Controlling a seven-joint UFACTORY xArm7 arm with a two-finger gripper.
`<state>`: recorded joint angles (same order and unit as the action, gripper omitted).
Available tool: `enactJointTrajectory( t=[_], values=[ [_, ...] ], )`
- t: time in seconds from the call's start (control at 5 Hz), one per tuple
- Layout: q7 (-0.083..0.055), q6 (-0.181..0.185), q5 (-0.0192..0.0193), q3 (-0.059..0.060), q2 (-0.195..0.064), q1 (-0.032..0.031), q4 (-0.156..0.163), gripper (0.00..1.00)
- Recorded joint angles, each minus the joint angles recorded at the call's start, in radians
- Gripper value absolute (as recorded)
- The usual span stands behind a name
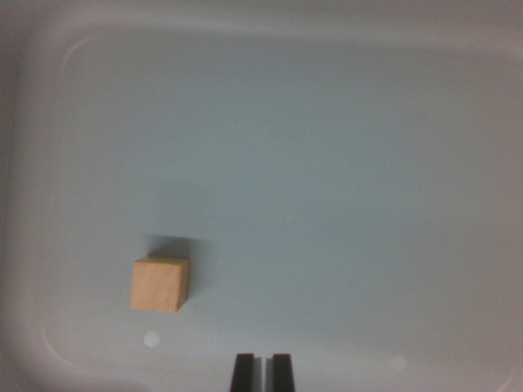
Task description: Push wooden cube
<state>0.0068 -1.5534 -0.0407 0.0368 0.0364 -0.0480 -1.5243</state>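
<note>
Looking down from my wrist, I see the wooden cube (160,284) sitting flat on the pale grey-blue floor of a shallow tray (343,163), and I take that cube as my marker for everything else. My gripper (262,371) shows only as two dark fingertips (243,372) poking in at the bottom edge of the wrist view, below the cube and off toward the wrist view's right of it, clearly apart from it and not touching. The two tips stand close together with just a thin sliver of tray showing between them, so my hand is drawn narrow and grips nothing. The cube is light tan, its top face and one paler side face both visible, and it throws a soft dark shadow on the tray floor just above itself in the picture. It rests upright, its edges turned only slightly against the frame. From the cube, the tray's rounded rim corner lies near, down and toward the wrist view's left; the opposite rim runs far above it along the top of the picture, with a wide stretch of bare floor between. A small pale round spot (151,339) marks the floor just below the cube, and a second, fainter one (398,363) lies well off to the wrist view's right, beyond my fingertips.
</note>
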Motion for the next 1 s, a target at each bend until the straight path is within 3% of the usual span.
enactJointTrajectory(
  t=[0.2,0.4,0.6,0.8,1.0],
  values=[
    [0.012,0.025,0.0015,0.005,-0.004,-0.004,0.024,0.0],
    [0.012,0.025,0.0015,0.005,-0.004,-0.004,0.024,0.0],
    [0.027,0.056,0.0033,0.012,-0.008,-0.0089,0.053,0.0],
    [0.027,0.056,0.0033,0.012,-0.008,-0.0089,0.053,0.0],
    [0.043,0.09,0.0052,0.019,-0.013,-0.0142,0.085,0.0]
  ],
)
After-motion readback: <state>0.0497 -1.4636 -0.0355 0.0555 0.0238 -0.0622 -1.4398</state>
